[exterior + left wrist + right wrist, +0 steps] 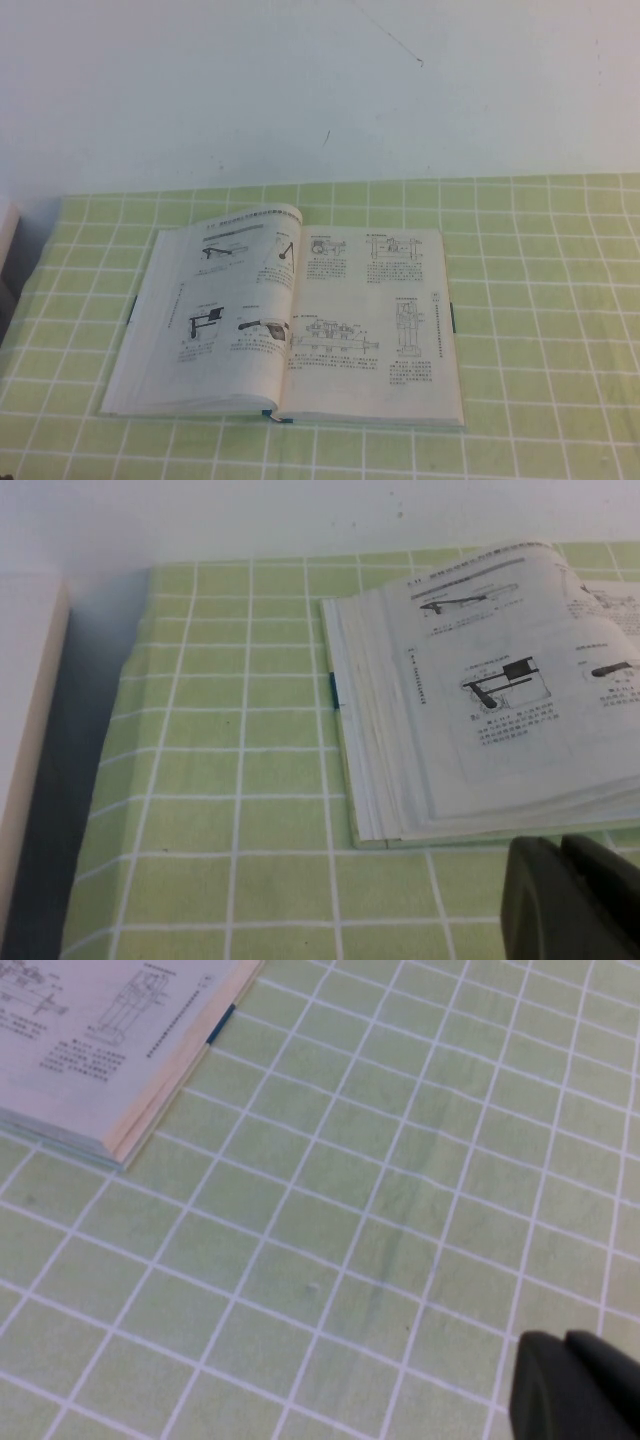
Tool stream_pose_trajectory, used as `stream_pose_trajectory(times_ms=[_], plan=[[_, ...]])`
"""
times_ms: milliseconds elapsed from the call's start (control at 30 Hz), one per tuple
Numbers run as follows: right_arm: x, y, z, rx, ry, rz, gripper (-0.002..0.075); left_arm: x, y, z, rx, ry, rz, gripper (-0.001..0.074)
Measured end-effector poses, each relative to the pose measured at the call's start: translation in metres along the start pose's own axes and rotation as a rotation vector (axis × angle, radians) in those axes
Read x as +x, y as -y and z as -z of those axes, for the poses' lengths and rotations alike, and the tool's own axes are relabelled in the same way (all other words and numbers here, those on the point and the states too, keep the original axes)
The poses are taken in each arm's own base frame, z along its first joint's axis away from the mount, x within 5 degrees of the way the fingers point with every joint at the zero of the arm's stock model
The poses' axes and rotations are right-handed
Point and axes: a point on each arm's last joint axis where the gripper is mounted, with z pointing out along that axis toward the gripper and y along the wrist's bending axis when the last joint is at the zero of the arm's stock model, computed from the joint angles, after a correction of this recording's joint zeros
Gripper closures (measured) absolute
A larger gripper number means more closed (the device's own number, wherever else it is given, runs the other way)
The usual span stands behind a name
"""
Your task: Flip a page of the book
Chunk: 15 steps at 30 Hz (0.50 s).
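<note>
green checked tabletop [540,300] nearest. right hand [575,1385] clenched, empty, book [290,320] lying open well away from it. left hand [570,895] just beside the book's near corner, clenched and empty too. page [375,320] lies flat; clenched fingers may crease it or drag several leaves.
</note>
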Motion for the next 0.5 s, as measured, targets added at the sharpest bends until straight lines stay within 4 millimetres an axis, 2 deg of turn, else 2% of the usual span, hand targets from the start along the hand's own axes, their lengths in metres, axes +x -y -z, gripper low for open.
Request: stream_pose_trajectory(times_ms=[500], plan=[[0.0, 0.0, 0.0, 0.0, 0.0, 0.0, 0.0729, -0.0005, -0.002, 0.0003, -0.035, 0.004, 0.009, 0.0737]])
